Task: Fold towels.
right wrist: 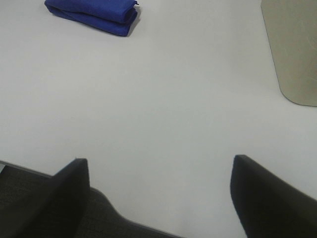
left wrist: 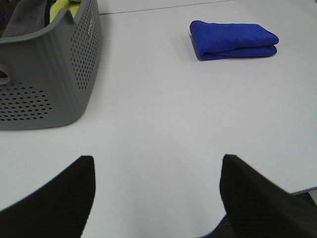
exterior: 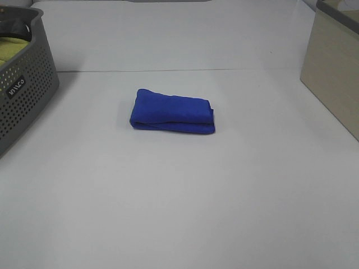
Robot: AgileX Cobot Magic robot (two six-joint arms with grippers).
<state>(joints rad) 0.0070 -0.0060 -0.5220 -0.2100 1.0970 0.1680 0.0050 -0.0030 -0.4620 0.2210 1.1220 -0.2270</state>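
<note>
A royal-blue towel [exterior: 173, 111] lies folded into a small thick rectangle on the white table [exterior: 179, 196], near its middle. It also shows in the left wrist view [left wrist: 234, 39] and in the right wrist view [right wrist: 94, 14]. No tag shows. My left gripper [left wrist: 156, 198] is open and empty, well above the table's near left edge, far from the towel. My right gripper [right wrist: 158, 198] is open and empty over the near right edge, also far from the towel. Neither gripper appears in the exterior high view.
A grey perforated basket [exterior: 22, 89] stands at the left, holding a yellow-green cloth [exterior: 14, 47]; it also shows in the left wrist view [left wrist: 49, 74]. A beige bin [exterior: 334, 78] stands at the right, seen too in the right wrist view [right wrist: 292, 49].
</note>
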